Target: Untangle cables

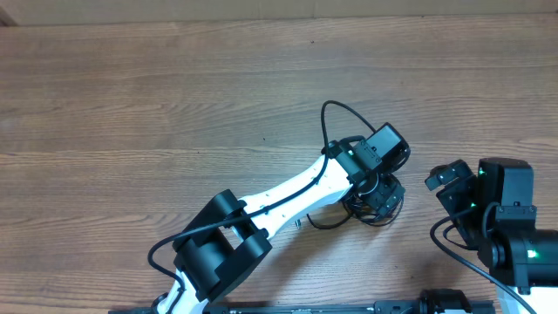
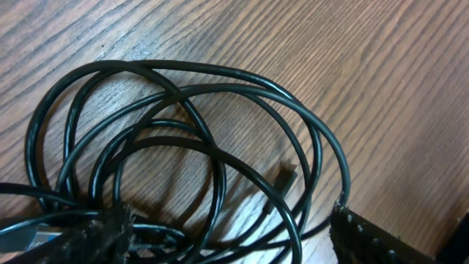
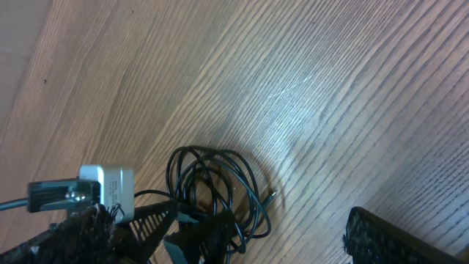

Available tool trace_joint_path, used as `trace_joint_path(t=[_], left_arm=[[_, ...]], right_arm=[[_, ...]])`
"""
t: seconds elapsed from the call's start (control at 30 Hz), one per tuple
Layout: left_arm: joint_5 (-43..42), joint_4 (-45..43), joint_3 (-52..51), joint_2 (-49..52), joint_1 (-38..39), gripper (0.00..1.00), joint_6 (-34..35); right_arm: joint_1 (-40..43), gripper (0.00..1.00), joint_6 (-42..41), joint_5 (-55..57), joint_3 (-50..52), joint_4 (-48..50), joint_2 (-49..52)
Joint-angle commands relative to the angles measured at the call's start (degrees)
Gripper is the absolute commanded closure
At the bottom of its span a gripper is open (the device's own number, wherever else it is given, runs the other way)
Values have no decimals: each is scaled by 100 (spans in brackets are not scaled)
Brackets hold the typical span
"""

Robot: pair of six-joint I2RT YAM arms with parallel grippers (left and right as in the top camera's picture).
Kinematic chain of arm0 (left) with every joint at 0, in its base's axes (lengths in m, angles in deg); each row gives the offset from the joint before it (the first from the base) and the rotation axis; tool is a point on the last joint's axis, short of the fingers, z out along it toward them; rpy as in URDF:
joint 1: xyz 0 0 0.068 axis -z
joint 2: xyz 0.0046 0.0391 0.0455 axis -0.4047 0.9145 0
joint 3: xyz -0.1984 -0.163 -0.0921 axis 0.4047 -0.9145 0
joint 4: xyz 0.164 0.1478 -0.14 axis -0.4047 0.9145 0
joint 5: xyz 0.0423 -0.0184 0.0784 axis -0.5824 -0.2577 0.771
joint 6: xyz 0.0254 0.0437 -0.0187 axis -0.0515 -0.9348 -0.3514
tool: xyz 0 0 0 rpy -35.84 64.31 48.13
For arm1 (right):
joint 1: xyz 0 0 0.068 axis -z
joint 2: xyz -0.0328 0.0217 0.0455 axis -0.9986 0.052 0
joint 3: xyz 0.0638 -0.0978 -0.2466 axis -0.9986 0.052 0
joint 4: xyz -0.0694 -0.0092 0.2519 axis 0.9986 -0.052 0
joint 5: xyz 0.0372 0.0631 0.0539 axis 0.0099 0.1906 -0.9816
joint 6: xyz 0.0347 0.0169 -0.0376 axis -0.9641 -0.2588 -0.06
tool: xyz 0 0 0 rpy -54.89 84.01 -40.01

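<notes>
Here, cables (image 2: 211,147): looped in one tangled coil on the wooden tabletop (image 2: 381,66).
Left jaws: spread wide, straddling the coil, not closed on it.
Right jaws: wide open, empty.

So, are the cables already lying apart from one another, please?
No, the left wrist view shows the cables as one bundle of overlapping loops.

Apparently a robotics lab: a left arm (image 1: 288,196) and right arm (image 1: 504,222) mounted at a wood-grain table (image 1: 131,105).
</notes>
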Motion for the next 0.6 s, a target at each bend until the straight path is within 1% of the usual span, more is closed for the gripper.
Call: trace_joint_path(t=[0.0, 0.07, 0.23, 0.27, 0.4, 0.47, 0.53, 0.57], left_arm=[[-70, -122, -122, 46, 55, 19, 273], [-68, -146, -122, 46, 90, 23, 273], [-61, -280, -129, 140, 197, 26, 317], [-48, -302, -129, 199, 212, 29, 332], [-68, -302, -129, 433, 225, 32, 634], [-70, -291, -129, 481, 225, 44, 660], [-68, -299, -127, 483, 225, 60, 660], [-68, -302, -125, 479, 225, 75, 658]], right_arm=[[28, 0, 22, 98, -116, 13, -33], [28, 0, 24, 98, -116, 13, -33], [28, 0, 24, 96, -116, 13, -33], [28, 0, 24, 96, -116, 13, -33], [28, 0, 26, 98, -116, -7, -33], [28, 0, 26, 98, -116, -15, -33], [28, 0, 26, 98, -116, -13, -33], [28, 0, 24, 96, -116, -9, -33]])
